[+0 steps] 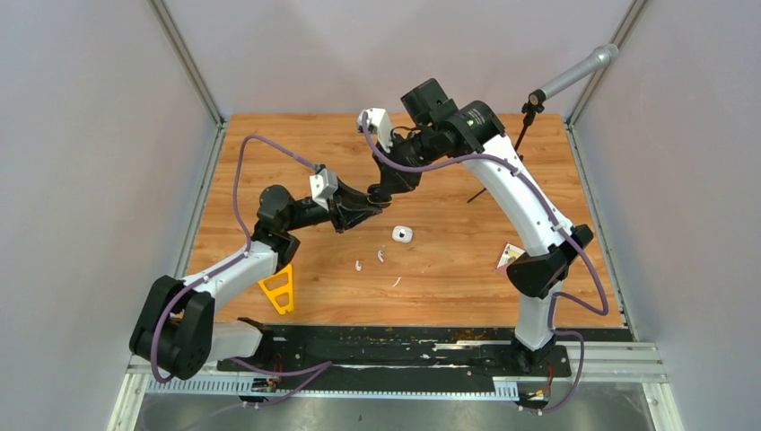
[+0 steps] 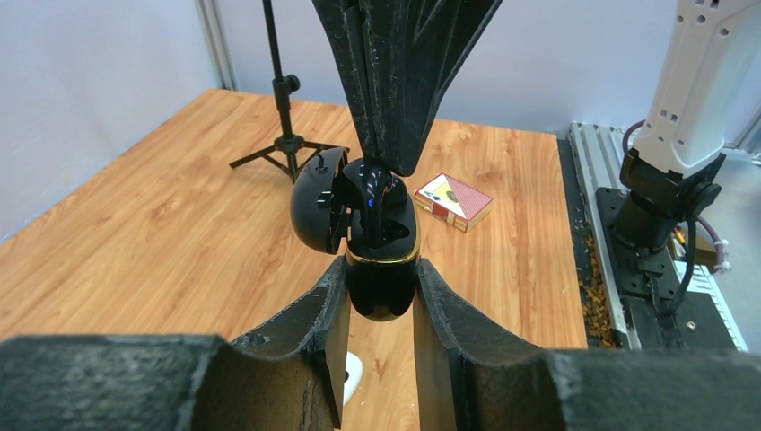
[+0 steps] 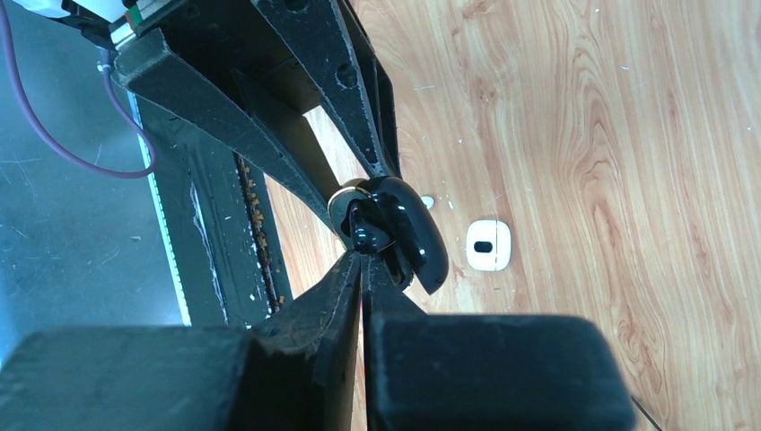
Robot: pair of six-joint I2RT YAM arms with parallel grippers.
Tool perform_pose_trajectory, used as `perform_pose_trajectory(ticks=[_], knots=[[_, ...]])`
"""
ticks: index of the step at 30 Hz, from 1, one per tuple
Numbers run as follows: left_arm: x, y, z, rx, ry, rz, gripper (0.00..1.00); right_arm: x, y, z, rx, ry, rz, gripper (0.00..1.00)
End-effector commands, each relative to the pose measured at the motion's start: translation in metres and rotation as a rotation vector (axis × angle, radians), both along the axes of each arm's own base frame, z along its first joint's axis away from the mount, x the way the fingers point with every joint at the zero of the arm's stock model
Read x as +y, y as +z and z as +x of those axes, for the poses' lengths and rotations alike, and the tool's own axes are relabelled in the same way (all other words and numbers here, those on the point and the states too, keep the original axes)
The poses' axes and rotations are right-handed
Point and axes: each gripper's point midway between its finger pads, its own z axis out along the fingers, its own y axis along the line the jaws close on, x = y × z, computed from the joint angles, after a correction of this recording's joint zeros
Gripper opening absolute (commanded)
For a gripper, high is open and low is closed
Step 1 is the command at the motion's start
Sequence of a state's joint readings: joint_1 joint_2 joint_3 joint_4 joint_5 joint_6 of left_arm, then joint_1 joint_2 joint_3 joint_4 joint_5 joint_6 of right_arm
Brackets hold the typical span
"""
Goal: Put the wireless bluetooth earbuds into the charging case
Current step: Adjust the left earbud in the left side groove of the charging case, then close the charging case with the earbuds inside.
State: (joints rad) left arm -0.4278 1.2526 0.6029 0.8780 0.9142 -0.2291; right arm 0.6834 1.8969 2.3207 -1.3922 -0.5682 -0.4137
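My left gripper is shut on a black charging case with a gold rim, held above the table with its lid open. My right gripper comes down onto the case from above, shut on a black earbud that sits in the case's opening. In the top view the two grippers meet, left and right. Two white earbuds lie on the table beside a white case. A second black earbud is not visible.
A thin white sliver lies near the white earbuds. A yellow triangular piece sits front left, a card deck at the right. A small tripod with a microphone stands at the back right.
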Motion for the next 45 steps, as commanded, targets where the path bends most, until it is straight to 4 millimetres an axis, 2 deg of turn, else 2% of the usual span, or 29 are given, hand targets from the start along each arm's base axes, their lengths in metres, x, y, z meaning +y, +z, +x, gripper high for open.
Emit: perform_pose_trajectory(ticks=[1, 11, 13, 16, 17, 18, 20, 21, 23, 26, 29, 30, 31, 32, 36, 41, 45], knots=[[-0.001, 0.011, -0.006, -0.063, -0.013, -0.012, 0.00, 0.012, 0.015, -0.002, -0.041, 0.038, 0.052, 0.06], [0.000, 0.012, -0.001, -0.055, 0.011, -0.021, 0.00, 0.015, 0.011, -0.011, -0.020, 0.056, 0.045, 0.06], [0.000, 0.011, -0.001, -0.049, 0.013, -0.020, 0.00, 0.014, 0.021, -0.012, -0.034, 0.060, 0.069, 0.05], [-0.001, 0.011, -0.003, -0.047, 0.005, -0.017, 0.00, 0.008, 0.049, -0.008, -0.089, 0.051, 0.137, 0.07], [-0.001, 0.011, -0.004, -0.049, -0.001, -0.015, 0.00, 0.005, 0.057, -0.002, -0.115, 0.033, 0.154, 0.09], [-0.001, 0.010, -0.005, -0.050, -0.006, -0.012, 0.00, -0.001, 0.063, 0.004, -0.130, 0.008, 0.168, 0.20], [-0.001, 0.009, -0.006, -0.052, -0.016, -0.005, 0.00, -0.010, 0.066, 0.013, -0.126, -0.030, 0.175, 0.48], [-0.001, 0.009, -0.008, -0.055, -0.021, -0.002, 0.00, -0.015, 0.062, 0.013, -0.106, -0.027, 0.171, 0.58], [-0.001, 0.008, -0.010, -0.061, -0.034, 0.005, 0.00, -0.020, 0.047, 0.008, -0.072, 0.027, 0.143, 0.69], [-0.002, 0.009, -0.014, -0.074, -0.056, 0.013, 0.00, -0.022, 0.025, 0.003, -0.017, 0.064, 0.098, 0.75], [-0.003, 0.010, -0.016, -0.083, -0.075, 0.022, 0.00, -0.019, 0.013, 0.003, 0.016, 0.085, 0.088, 0.78], [-0.003, 0.009, -0.017, -0.082, -0.082, 0.028, 0.00, -0.017, 0.010, 0.003, 0.024, 0.097, 0.088, 0.83], [-0.003, 0.010, -0.017, -0.084, -0.086, 0.031, 0.00, -0.016, 0.008, 0.002, 0.032, 0.111, 0.091, 0.93], [-0.003, 0.010, -0.018, -0.088, -0.091, 0.034, 0.00, -0.015, 0.006, 0.001, 0.038, 0.127, 0.094, 0.99], [-0.004, 0.011, -0.020, -0.100, -0.110, 0.050, 0.00, -0.012, -0.003, -0.005, 0.061, 0.193, 0.097, 0.99], [-0.005, 0.013, -0.018, -0.102, -0.113, 0.053, 0.00, -0.010, -0.024, -0.017, 0.118, 0.259, 0.064, 0.99], [-0.006, 0.011, -0.013, -0.086, -0.102, 0.056, 0.00, -0.004, -0.031, -0.022, 0.147, 0.278, 0.063, 0.99]])
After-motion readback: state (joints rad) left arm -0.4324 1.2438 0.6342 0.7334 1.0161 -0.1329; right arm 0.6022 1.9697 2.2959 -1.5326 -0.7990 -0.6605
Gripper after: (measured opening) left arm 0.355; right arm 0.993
